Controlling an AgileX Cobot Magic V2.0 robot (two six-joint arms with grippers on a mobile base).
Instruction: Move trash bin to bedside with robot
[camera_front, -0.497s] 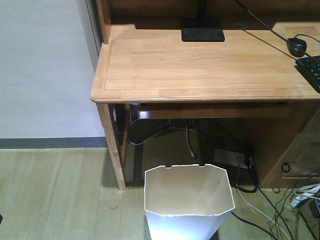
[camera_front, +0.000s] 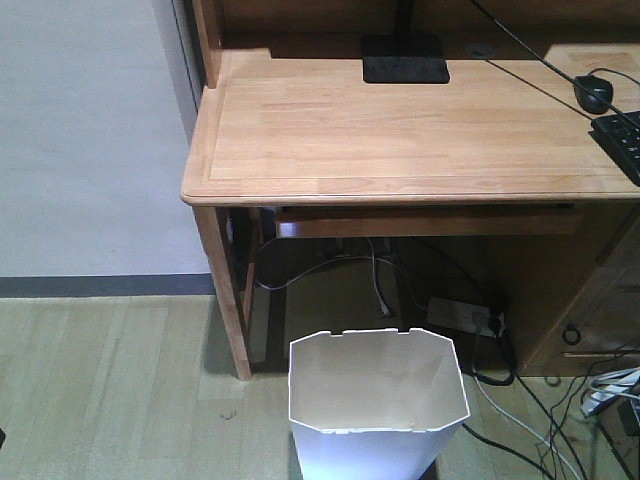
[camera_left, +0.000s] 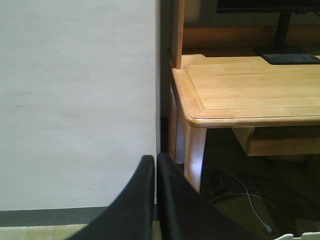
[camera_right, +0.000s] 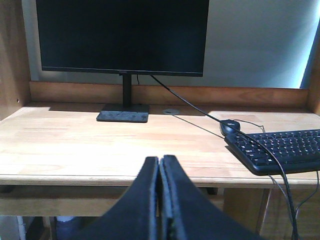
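White plastic trash bin (camera_front: 378, 395) stands on the floor (camera_front: 120, 380) by the tabletop (camera_front: 400, 140), ungrasped; left tool (camera_left: 155, 161) and right tool (camera_right: 160, 161) are pinched together, empty, presumably for travel.

Even, soft indoor light lies on my table (camera_front: 400, 130), bright on top with no hard glare. Under it things go dim and the cables (camera_front: 375, 268) sink into shadow. The front wall of the trash bin (camera_front: 375, 395) glows bluish-white, nearly blown out. In the wrist views my left tool (camera_left: 155, 159) and right tool (camera_right: 160, 160) loom dark and soft-edged, out of focus.
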